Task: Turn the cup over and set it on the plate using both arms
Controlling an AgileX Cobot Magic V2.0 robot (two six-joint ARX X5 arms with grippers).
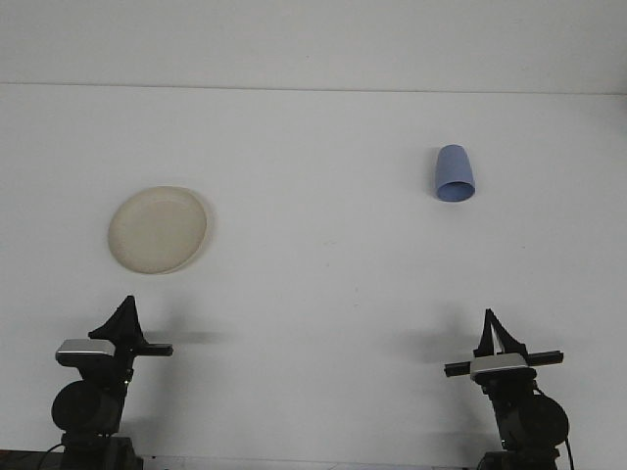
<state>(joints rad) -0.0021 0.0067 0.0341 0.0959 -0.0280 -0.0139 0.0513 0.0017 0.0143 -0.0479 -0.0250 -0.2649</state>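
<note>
White table [313, 294] spreads before us, the blue cup [456, 174] on its side at two o'clock, the plate [158, 229] at ten, each claw (left [123, 315], right [493, 331]) parked near us, closed, so a shallow grab could roll the cup.

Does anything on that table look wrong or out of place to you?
Only the blue cup, far right: its wider rim faces us, so it seems to lie on its side, narrow base pointing away. The cream plate on the left lies flat. Nothing looks spilled or broken.
</note>
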